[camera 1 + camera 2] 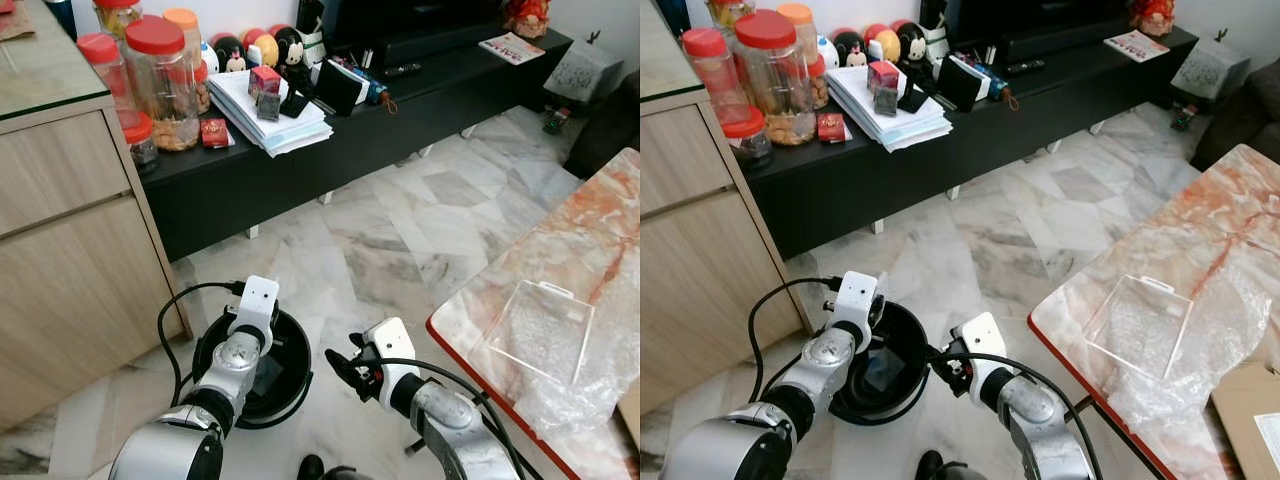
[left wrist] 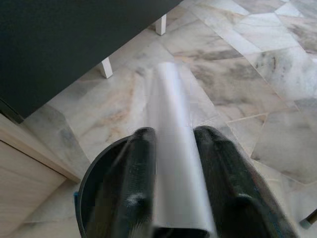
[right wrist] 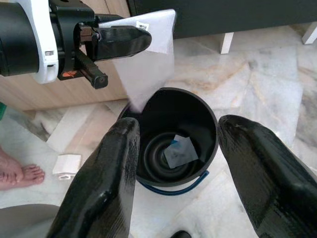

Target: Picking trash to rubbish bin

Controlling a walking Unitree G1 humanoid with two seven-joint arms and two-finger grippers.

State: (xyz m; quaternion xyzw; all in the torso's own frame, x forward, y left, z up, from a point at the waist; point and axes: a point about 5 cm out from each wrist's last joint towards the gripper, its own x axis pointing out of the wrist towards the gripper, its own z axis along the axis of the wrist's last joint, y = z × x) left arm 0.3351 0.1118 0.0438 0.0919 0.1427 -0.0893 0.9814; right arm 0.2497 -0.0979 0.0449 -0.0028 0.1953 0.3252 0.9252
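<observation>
A black rubbish bin (image 1: 299, 352) stands on the marble floor right in front of me. My left gripper (image 3: 143, 39) is over the bin's far rim, shut on a translucent white plastic sheet (image 3: 148, 64) that hangs down toward the opening. In the left wrist view the sheet (image 2: 171, 99) runs between the two black fingers (image 2: 141, 168). A small grey scrap (image 3: 181, 151) lies at the bottom of the bin. My right gripper (image 1: 340, 365) is just right of the bin, open, with nothing between its fingers.
A marble-topped table (image 1: 590, 240) at the right carries a clear plastic tray (image 1: 535, 330) and crumpled plastic film (image 1: 590, 390). A wooden cabinet (image 1: 70, 250) stands at the left and a cluttered black console (image 1: 300, 160) behind. A person's bare feet (image 3: 17, 173) are near the bin.
</observation>
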